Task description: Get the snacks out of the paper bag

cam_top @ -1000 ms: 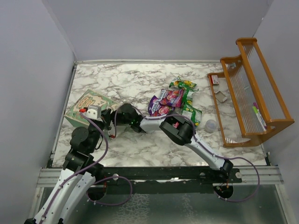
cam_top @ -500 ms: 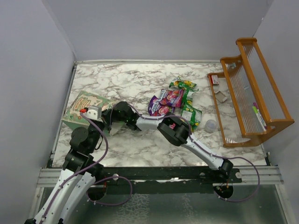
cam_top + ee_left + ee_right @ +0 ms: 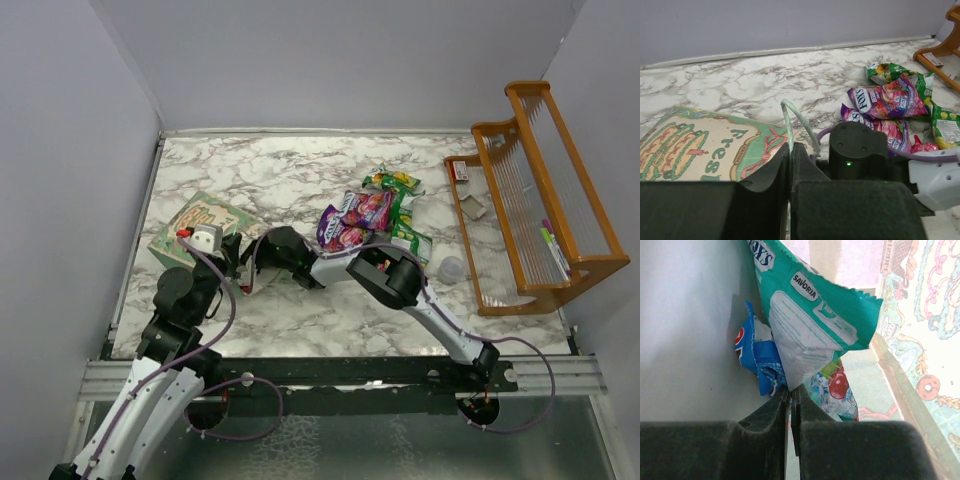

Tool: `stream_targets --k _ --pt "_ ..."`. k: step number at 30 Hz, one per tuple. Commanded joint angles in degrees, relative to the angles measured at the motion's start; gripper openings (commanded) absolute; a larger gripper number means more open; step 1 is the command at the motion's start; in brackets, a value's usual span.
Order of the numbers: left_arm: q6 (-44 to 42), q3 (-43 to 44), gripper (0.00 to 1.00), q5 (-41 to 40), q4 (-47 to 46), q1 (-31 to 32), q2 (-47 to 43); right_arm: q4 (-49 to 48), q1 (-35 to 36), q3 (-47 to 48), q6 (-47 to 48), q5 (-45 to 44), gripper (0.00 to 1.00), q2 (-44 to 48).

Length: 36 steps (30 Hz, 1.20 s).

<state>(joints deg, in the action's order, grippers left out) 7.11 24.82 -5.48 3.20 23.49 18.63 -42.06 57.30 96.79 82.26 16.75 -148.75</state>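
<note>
**A:** On the left side of the bench point(image 3: 290, 180), which step is in hand?

**B:** Fetching another snack, I'd judge. A heap of packets point(image 3: 372, 215) lies out on the marble, well apart from the paper bag point(image 3: 200, 220), which lies on its side. The left tool point(image 3: 790, 162) is closed on the bag's pale-green handle point(image 3: 799, 120), steadying it. The right tool point(image 3: 790, 400) is inside the bag's mouth, pinched tight on the corner of a teal packet point(image 3: 810, 315). A blue packet point(image 3: 754, 357) sits just beside it.

**A:** And the next move?

**B:** Probably a quick release, then a fresh grip inside the bag. It's only a corner pinch, so it may slip.

**A:** The surroundings?

**B:** A grey-veined marble top with plain pale walls around it. An orange wooden rack point(image 3: 530, 200) stands at the right, with a small clear cup point(image 3: 451, 268) nearby.
</note>
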Motion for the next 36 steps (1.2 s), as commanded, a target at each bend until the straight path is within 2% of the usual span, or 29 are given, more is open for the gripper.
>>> stream_targets --k 1,6,13,16,19,23,29,36 --pt "-0.6 1.0 0.0 3.1 -1.9 0.0 4.7 -10.9 -0.9 -13.1 -2.5 -6.4 0.05 9.9" --pt "-0.4 1.5 0.0 3.7 -2.1 0.1 8.7 -15.6 -0.9 -24.8 -7.0 -3.7 0.05 16.2" --pt "-0.1 1.1 0.0 -4.5 -0.3 0.1 5.9 -21.2 -0.9 -34.4 -15.1 0.8 0.07 21.7" --pt "-0.1 0.9 0.0 -3.3 -0.9 0.1 5.2 -22.3 -0.8 -35.6 -15.3 3.6 0.16 20.9" --pt "-0.1 1.2 0.0 -0.6 -1.3 0.1 5.0 -24.6 -0.8 -37.0 -17.1 4.6 0.38 21.0" --pt "-0.1 1.1 0.0 0.5 -1.8 0.1 4.4 -24.4 -0.8 -39.7 -18.4 7.9 0.48 23.7" --pt "-0.3 1.1 0.0 3.5 -2.6 0.1 4.5 -22.8 -0.8 -42.5 -18.6 12.9 0.54 25.5" --pt "-0.1 1.0 0.0 6.3 -3.6 0.1 4.6 -18.7 -0.6 -43.2 -15.4 14.5 0.52 25.8"
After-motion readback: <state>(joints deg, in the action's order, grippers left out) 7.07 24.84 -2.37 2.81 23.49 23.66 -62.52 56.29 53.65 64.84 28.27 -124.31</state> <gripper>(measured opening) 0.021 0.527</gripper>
